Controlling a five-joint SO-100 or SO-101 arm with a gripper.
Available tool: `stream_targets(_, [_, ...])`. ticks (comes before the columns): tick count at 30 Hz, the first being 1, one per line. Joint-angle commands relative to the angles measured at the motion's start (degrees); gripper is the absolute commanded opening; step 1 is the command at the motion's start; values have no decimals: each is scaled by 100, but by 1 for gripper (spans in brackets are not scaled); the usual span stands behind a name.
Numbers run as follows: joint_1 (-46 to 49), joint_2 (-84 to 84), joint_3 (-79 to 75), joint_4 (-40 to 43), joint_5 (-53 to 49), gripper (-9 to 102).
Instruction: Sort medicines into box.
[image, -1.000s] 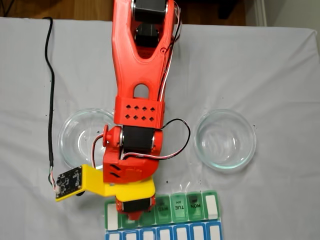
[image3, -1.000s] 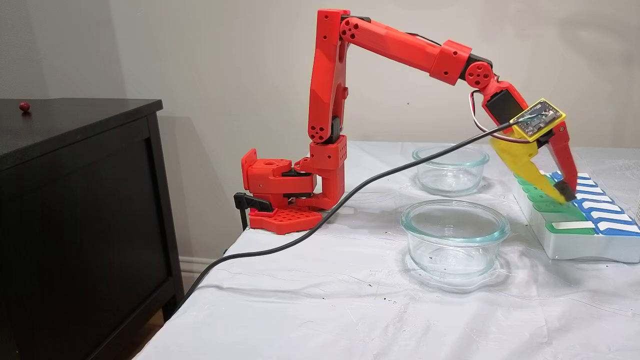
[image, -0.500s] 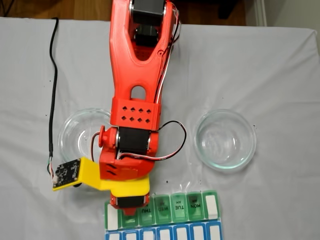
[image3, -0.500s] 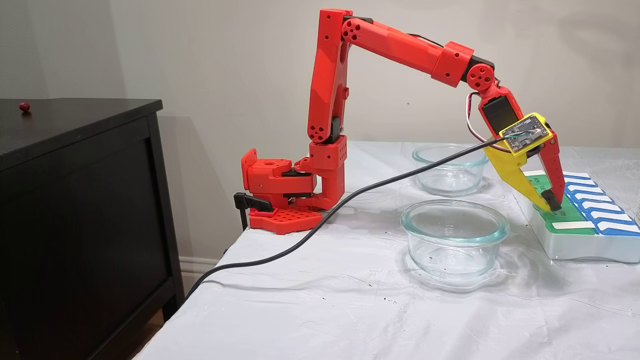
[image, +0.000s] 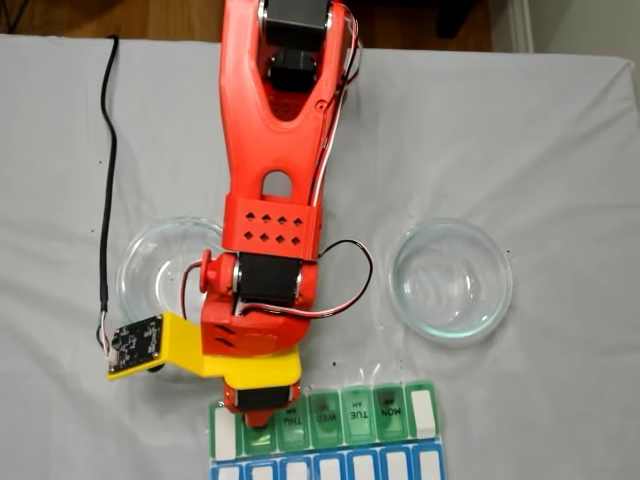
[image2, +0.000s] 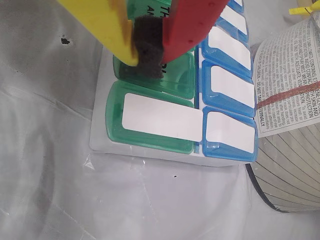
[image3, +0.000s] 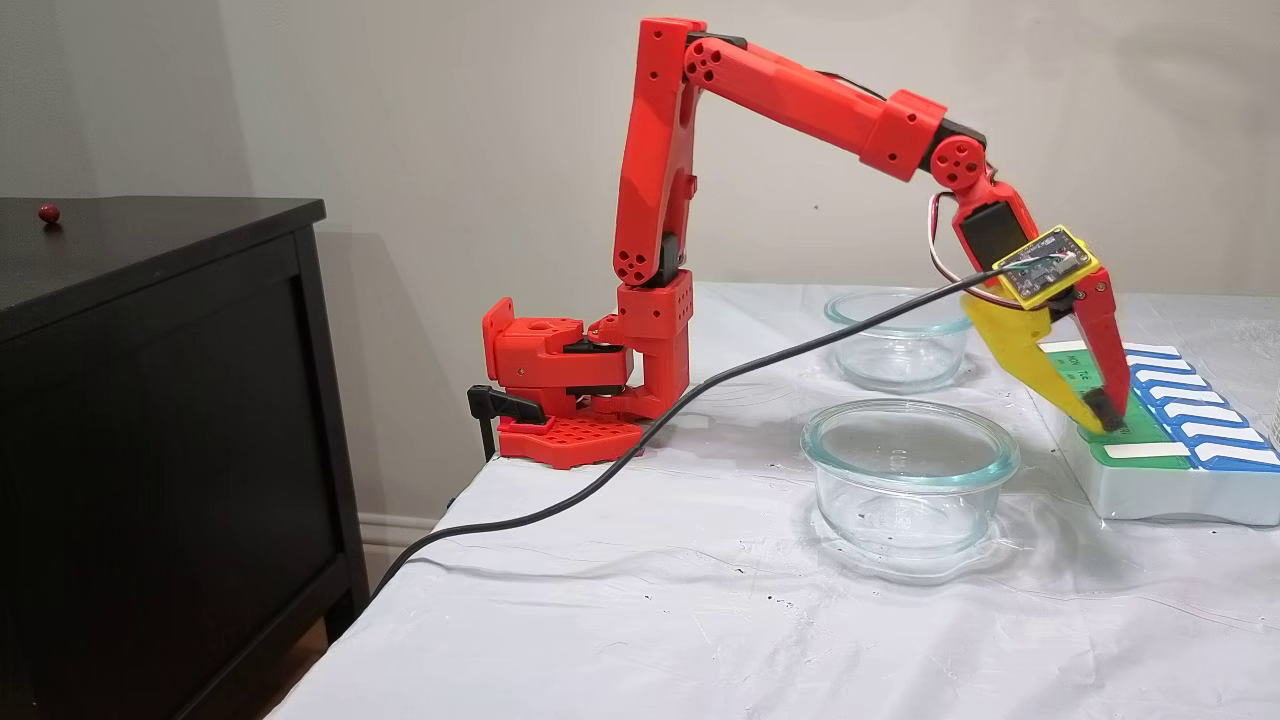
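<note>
A white-clothed table (image3: 640, 620) is seen; the box (image3: 1150, 490) sits on it in front of the arm; the gripper (image2: 150, 52), fingers pressed together, touches a green lid (image2: 165, 75); pressure should be kept gentle and vertical

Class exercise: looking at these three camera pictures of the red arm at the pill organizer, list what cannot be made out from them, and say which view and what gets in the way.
1. Whether the gripper holds a pill: wrist view, black pads meet over that spot.
2. Contents of the pill organizer: white labels and tinted lids cover the cells.
3. Day name just after THU: fixed view from above, the arm covers it.
4. The printed container: cut off by the wrist view's right edge.
</note>
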Motion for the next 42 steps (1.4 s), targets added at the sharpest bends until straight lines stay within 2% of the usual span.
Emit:
stream_targets(1, [-79, -70, 176, 114, -70, 0])
stream_targets(10, [70, 976, 220, -422, 9, 0])
stream_targets(16, [316, 2224, 932, -1538, 439, 0])
stream_targets(19, [272, 2839, 1318, -1661, 545, 0])
stream_targets(23, [9, 4342, 2092, -1143, 211, 0])
stream_targets(25, [53, 5818, 2962, -1151, 88, 0])
stream_targets(28, [176, 8332, 4034, -422, -123, 0])
stream_targets(29, [149, 8227, 3691, 229, -264, 0])
stream_targets(34, [18, 8358, 3586, 914, -255, 0])
stream_targets(42, [-563, 8350, 2909, 2619, -105, 0])
